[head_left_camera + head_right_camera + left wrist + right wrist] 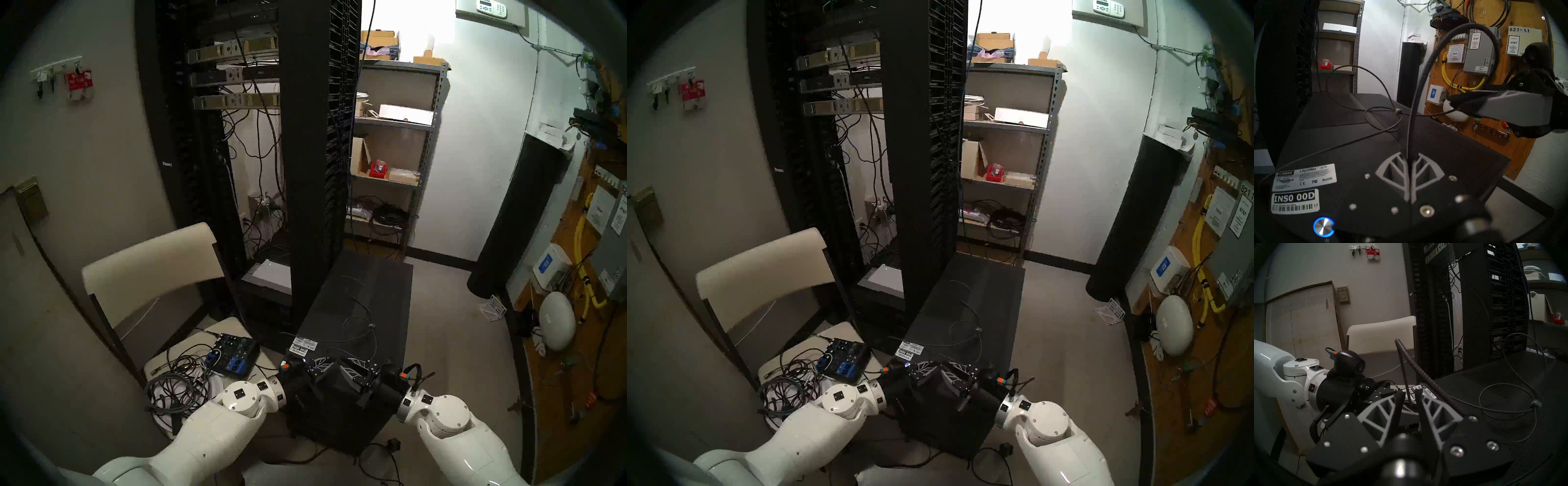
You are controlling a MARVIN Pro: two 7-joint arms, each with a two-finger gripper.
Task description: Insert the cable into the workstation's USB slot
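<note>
Cable [359,315] looped atop workstation [390,288]; server rack [305,135] behind.

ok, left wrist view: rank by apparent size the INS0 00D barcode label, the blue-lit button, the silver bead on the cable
1. INS0 00D barcode label, largest
2. blue-lit button
3. silver bead, smallest; it lies farther from the camera, so its true size against the button is unsure.

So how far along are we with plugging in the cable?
Done: left gripper is shut on the cable, a loop raised off the workstation. In hand: one strand passes through the right gripper, grip unclear. Left: finding the plug end, unseen, and inserting it.
</note>
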